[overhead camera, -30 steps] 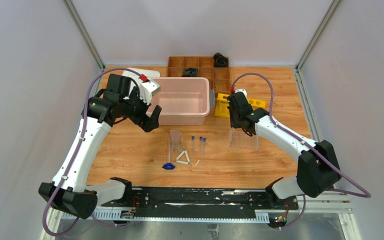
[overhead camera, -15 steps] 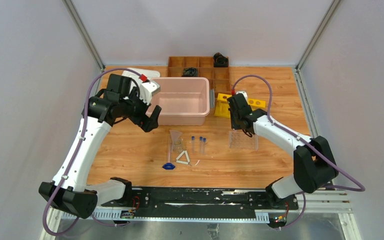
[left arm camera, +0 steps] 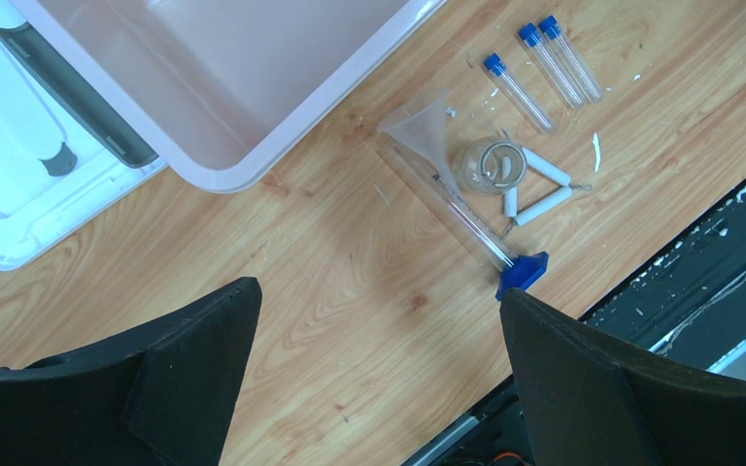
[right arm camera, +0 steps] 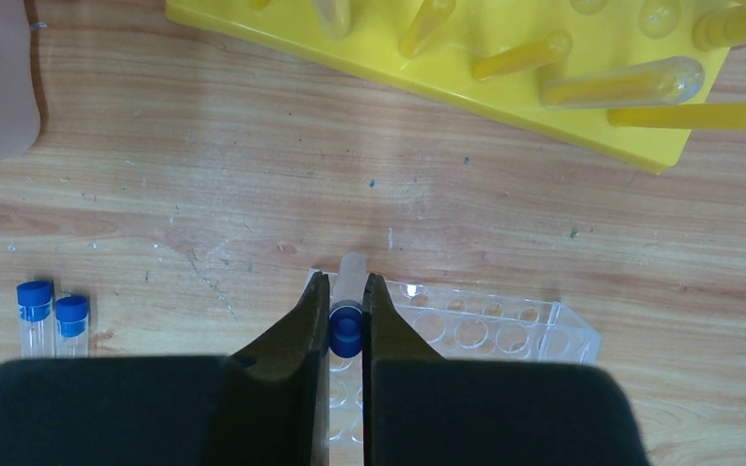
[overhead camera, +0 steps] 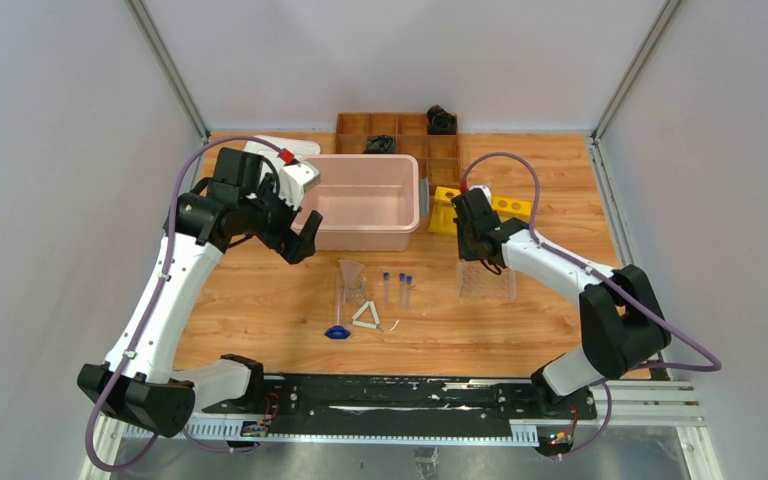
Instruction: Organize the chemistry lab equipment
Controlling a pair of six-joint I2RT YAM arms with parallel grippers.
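Reading the table (overhead camera: 270,300) as a dial with twelve at the far edge, the blue piece (overhead camera: 337,332) lies nearest the arms, around seven o'clock of centre, with the white triangle (overhead camera: 365,315) just beside it at its two o'clock. The funnel (overhead camera: 352,275) lies on its side at the triangle's twelve, and three loose tubes (left arm camera: 544,64) with blue caps lie side by side at the funnel's three o'clock, apart from it. Further toward three o'clock stands the clear rack (overhead camera: 486,282). Over its left end the right gripper (right arm camera: 347,291) pinches a blue-capped tube (right arm camera: 346,328) at the cap; whether the tube's tip sits in a hole cannot be told. At nine o'clock the left gripper (overhead camera: 300,240) hangs above bare wood, fingers spread wide and holding nothing. Beyond, toward twelve, sits the pink tub (overhead camera: 365,243), with a white lid (overhead camera: 265,147) at its ten, a yellow rack (overhead camera: 442,215) at its three, and the wooden tray (overhead camera: 400,124) at the far edge
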